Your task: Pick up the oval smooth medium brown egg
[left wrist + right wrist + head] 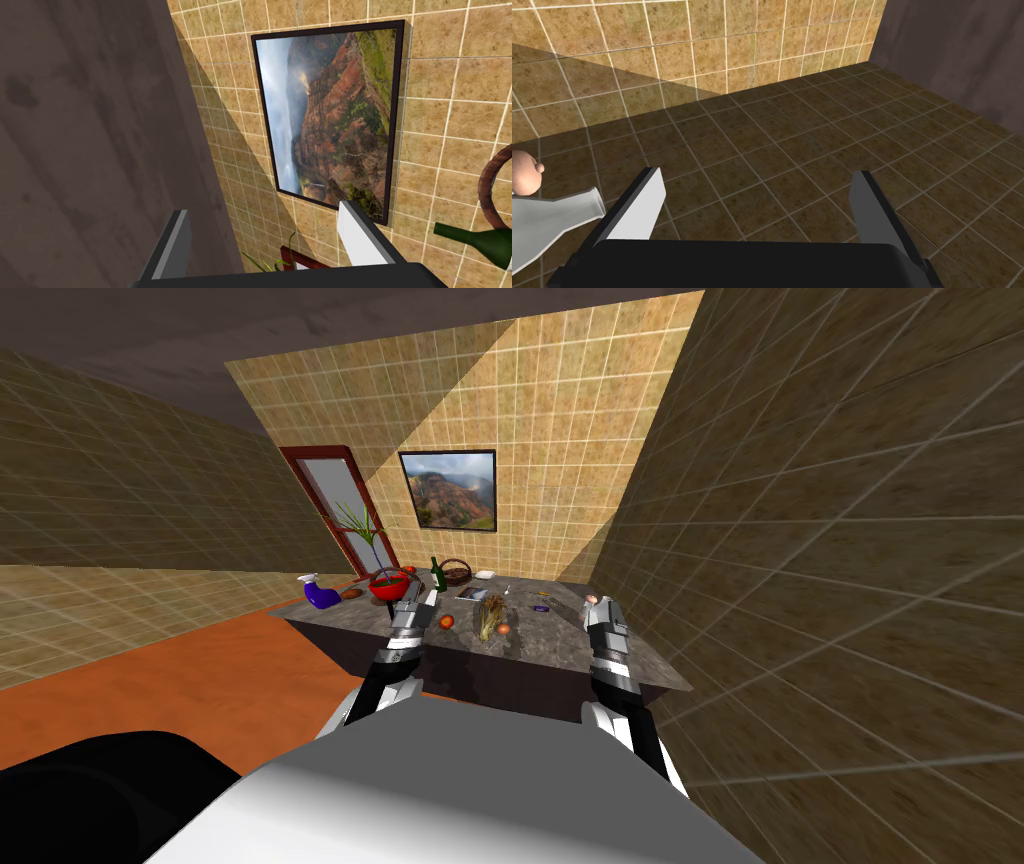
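Two pincers hang over the table [560, 650], each spread wide and holding nothing: the left pincer [420, 606] and the right pincer [603, 608]. Between them the small brown egg [505, 629] lies on the table just beside a bundle of pale stalks [490, 616]. Farther back stand a red bowl [389, 584] and a green bottle [436, 576].

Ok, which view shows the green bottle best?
The head view: the green bottle stands whole and upright on the counter, beside the red bowl. The left wrist view cuts it off past its neck and shoulder. The right wrist view faces tiled walls.
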You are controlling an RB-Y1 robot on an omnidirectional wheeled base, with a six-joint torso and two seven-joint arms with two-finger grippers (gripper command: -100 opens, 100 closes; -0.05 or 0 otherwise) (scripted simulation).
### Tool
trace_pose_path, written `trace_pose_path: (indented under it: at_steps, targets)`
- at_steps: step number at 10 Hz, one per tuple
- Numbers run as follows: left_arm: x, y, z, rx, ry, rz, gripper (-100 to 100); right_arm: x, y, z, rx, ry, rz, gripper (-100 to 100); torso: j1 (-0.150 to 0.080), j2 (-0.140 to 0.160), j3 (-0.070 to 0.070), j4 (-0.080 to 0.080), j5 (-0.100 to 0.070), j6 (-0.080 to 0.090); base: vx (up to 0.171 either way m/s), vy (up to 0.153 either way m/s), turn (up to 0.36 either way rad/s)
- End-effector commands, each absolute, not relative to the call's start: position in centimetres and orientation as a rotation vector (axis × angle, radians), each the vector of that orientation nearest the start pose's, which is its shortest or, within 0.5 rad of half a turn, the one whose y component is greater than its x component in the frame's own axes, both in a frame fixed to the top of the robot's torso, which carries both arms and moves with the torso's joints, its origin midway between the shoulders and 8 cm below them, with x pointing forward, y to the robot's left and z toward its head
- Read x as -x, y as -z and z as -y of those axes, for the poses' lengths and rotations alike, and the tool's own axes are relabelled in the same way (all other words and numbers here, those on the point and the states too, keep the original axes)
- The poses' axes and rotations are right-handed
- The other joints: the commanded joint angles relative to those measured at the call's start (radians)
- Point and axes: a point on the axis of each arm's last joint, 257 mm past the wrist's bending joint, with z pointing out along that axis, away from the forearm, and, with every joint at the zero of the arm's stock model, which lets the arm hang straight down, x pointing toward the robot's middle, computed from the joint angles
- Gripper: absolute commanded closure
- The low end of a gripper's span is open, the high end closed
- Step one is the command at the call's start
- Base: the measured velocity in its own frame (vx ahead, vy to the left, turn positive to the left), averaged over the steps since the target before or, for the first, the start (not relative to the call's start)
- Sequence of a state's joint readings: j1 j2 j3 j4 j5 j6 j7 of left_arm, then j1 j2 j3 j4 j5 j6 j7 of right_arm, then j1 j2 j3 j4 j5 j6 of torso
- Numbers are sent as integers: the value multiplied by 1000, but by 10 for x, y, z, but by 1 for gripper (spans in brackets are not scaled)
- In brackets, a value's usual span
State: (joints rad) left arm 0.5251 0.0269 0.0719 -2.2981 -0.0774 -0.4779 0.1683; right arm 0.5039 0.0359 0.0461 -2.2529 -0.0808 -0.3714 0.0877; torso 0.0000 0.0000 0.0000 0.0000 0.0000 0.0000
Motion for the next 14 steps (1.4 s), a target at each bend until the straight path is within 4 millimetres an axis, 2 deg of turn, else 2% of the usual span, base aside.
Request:
trace_pose_path:
  at_steps: [1, 6, 14]
  targets:
    - [-344, -19, -290, 658, 1317, -687, -100, -369, 15, 279, -831, -1284, -675, 0, 0, 0, 0, 0, 0, 0, -22, -21, -36]
    - [-367, 1, -278, 679, 1266, -825, -100, -370, 15, 279, -831, -1284, -674, 0, -8, 8, 5, 2, -2, 0, -96, -86, -67]
    - [-403, 38, -275, 789, 1186, -963, -100, -369, 15, 279, -831, -1284, -674, 0, -4, 3, 2, 1, -1, 0, -49, -61, -55]
